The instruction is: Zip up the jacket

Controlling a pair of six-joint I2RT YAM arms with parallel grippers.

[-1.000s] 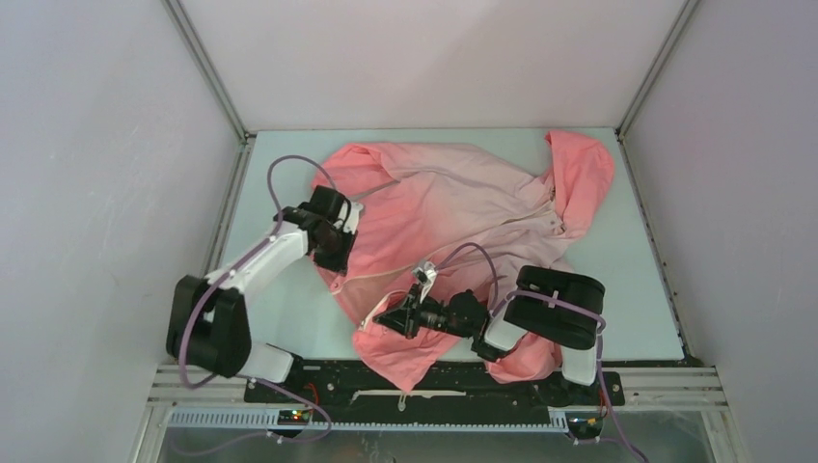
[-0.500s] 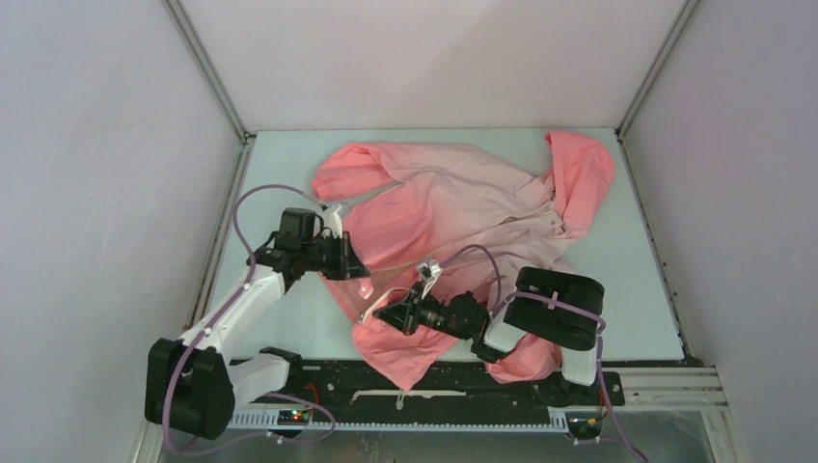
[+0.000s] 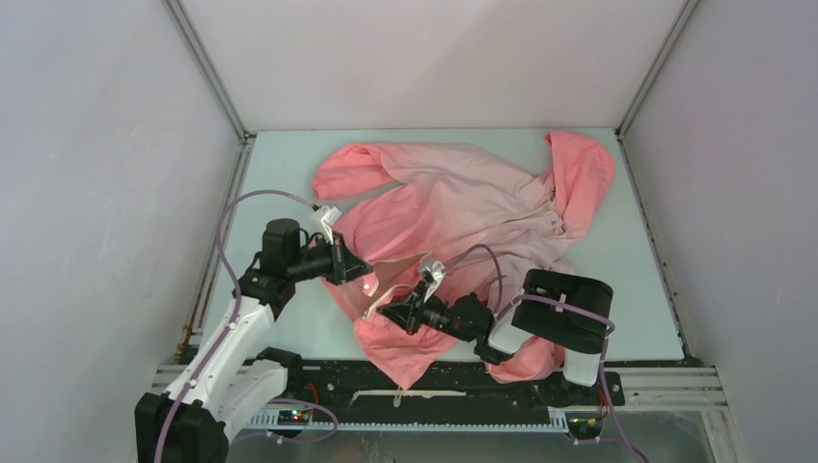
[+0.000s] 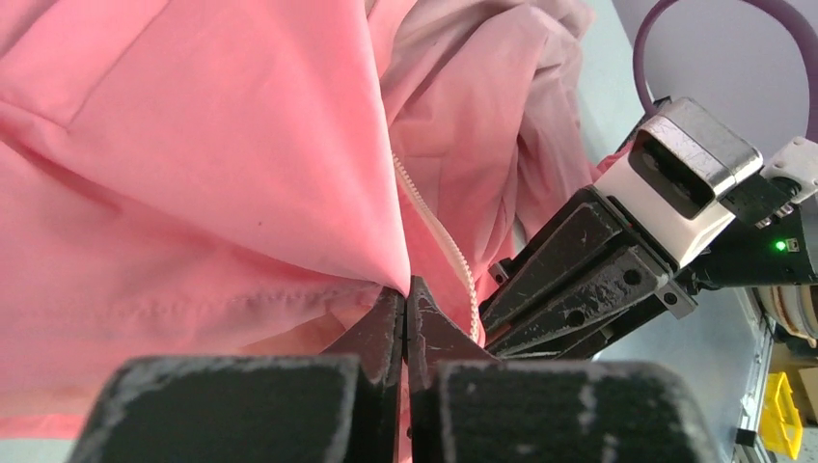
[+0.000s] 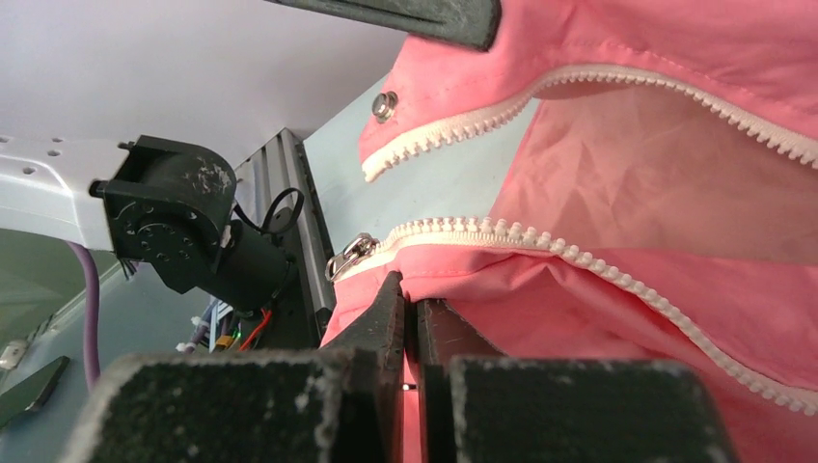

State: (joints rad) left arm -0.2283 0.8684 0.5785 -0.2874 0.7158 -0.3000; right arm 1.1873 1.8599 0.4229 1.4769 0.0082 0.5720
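Note:
The coral-pink jacket [image 3: 453, 207] lies spread on the table, hood at the far right, front unzipped at the near hem. My left gripper [image 3: 365, 274] is shut on the left front panel's edge [image 4: 318, 193] beside its white zipper teeth [image 4: 439, 236]. My right gripper [image 3: 383, 313] is shut on the other front panel's hem [image 5: 579, 309], just below its zipper strip [image 5: 502, 234]. A silver zipper slider [image 5: 350, 254] hangs at that strip's end. The other strip [image 5: 453, 130] ends near a metal snap [image 5: 387, 103]. The two grippers are close together, tips a few centimetres apart.
The pale table [image 3: 637, 280] is walled by white panels on three sides. A black rail [image 3: 434, 381] runs along the near edge between the arm bases. The left arm's purple cable [image 3: 236, 207] loops over the table's left side.
My left arm has risen and moved slightly to the right from the jacket's left sleeve area, pulling the front panel edge toward my right gripper. The right gripper has stayed nearly still.

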